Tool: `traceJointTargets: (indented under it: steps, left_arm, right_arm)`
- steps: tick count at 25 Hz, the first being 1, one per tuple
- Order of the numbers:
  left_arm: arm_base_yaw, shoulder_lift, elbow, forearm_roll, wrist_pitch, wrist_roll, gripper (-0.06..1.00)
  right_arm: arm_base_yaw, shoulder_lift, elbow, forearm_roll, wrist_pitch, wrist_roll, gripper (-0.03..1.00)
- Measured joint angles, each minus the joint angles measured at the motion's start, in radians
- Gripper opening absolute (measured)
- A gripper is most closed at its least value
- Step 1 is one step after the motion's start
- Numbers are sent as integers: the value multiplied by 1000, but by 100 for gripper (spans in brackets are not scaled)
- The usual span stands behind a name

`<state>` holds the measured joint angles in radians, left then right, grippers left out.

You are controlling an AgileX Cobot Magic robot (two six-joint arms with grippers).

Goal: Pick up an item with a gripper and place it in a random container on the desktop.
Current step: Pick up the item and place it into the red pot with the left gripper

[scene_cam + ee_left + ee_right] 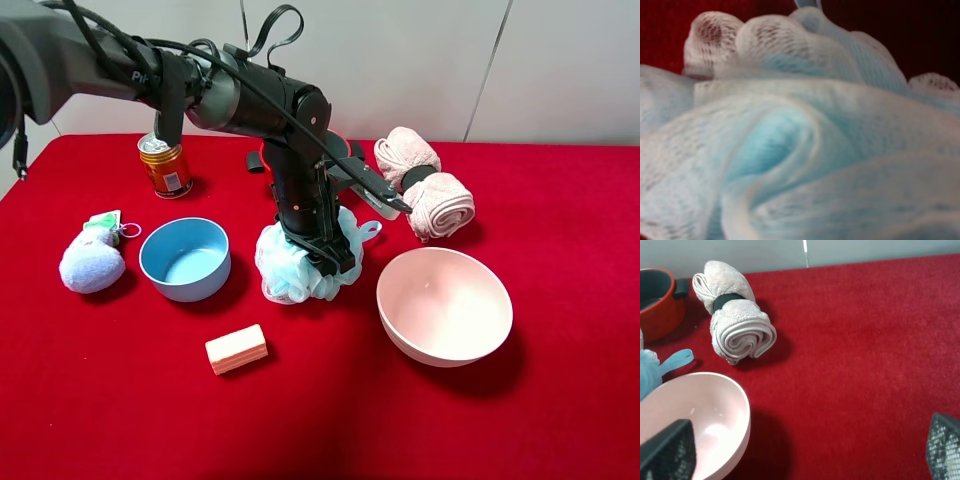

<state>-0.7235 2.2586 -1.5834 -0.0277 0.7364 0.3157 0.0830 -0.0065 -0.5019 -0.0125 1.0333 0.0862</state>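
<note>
The light blue mesh loofah (288, 268) lies on the red cloth between two bowls. My left gripper (328, 252) reaches down from the left and is pressed into its top; its fingers are buried in the mesh. The loofah (800, 140) fills the left wrist view and no fingers show there. The red pot (341, 146) stands just behind, mostly hidden by the arm; it shows in the right wrist view (655, 302), as does the loofah's ribbon (677, 360). My right gripper (805, 455) is open and empty, hovering right of the pink bowl.
A light blue bowl (185, 258) is left of the loofah and a pink bowl (444, 303) is on its right. A rolled towel (425, 185), an orange can (165, 166), a lavender plush (92, 262) and a peach block (236, 348) lie around.
</note>
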Motion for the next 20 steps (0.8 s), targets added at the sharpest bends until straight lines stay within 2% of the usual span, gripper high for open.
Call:
traceJointTargets:
  steps: [9,20]
  left_arm:
    - [0,-26,0,-4,35,0,53]
    - [0,-119,-2,-15,128,-3,53]
  right_arm:
    - [0,0,0,0,0,0,69]
    - [0,0,0,0,0,0,69]
